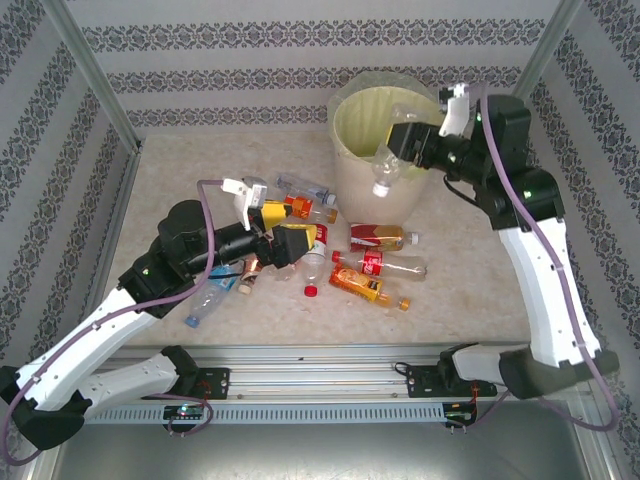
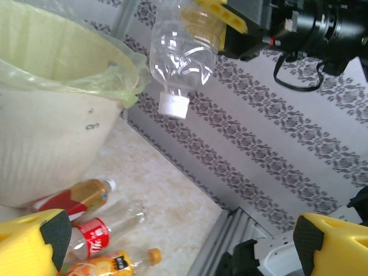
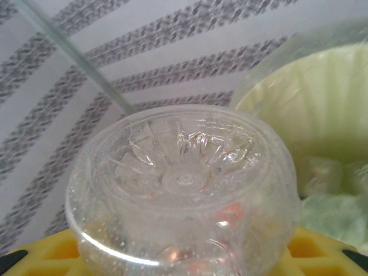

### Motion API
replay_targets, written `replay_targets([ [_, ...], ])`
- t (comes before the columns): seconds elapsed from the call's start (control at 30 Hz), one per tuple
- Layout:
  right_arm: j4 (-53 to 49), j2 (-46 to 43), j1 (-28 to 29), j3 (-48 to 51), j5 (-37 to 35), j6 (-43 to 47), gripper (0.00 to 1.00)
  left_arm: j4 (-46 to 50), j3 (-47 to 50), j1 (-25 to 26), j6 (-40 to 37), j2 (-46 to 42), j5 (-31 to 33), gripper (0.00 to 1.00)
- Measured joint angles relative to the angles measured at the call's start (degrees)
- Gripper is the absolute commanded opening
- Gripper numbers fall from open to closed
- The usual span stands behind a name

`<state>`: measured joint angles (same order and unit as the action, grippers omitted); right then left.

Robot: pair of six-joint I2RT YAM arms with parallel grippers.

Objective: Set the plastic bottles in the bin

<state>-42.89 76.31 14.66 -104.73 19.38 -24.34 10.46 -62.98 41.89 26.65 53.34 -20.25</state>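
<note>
Now right tool (image 1: 402, 145) clamped on clear bottle (image 1: 385, 170), cap down, over bin (image 1: 360, 190) mouth, lined up for drop, I'd say. Left tool (image 1: 285, 226) fingers wide apart, high over remaining bottles (image 1: 385, 266) on surface, likely picking next.

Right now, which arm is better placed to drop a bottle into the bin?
Right. The right gripper holds a clear white-capped bottle cap-down at the rim of the bin. The left gripper is open and empty over bottles on the table.
</note>
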Motion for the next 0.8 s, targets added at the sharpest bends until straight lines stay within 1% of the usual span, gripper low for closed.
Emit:
replay_targets([
  [0.23, -3.5, 13.0, -2.6, -14.2, -7.0, 2.6, 0.50, 4.4, -1.8, 0.0, -3.1, 0.0, 3.7, 1.00],
  [0.47, -9.7, 26.8, -3.3, -28.1, -14.7, 4.9, 0.50, 7.0, -1.8, 0.0, -4.2, 0.1, 5.6, 1.00],
  [0.63, -13.7, 33.5, -3.5, -33.4, -18.4, 6.7, 0.50, 8.3, -1.9, 0.0, -4.2, 0.4, 6.0, 1.00],
  [0.8, -16.9, 37.0, -4.0, -34.0, -19.6, 7.7, 0.52, 8.9, -1.9, 0.0, -4.2, 0.6, 6.0, 1.00],
])
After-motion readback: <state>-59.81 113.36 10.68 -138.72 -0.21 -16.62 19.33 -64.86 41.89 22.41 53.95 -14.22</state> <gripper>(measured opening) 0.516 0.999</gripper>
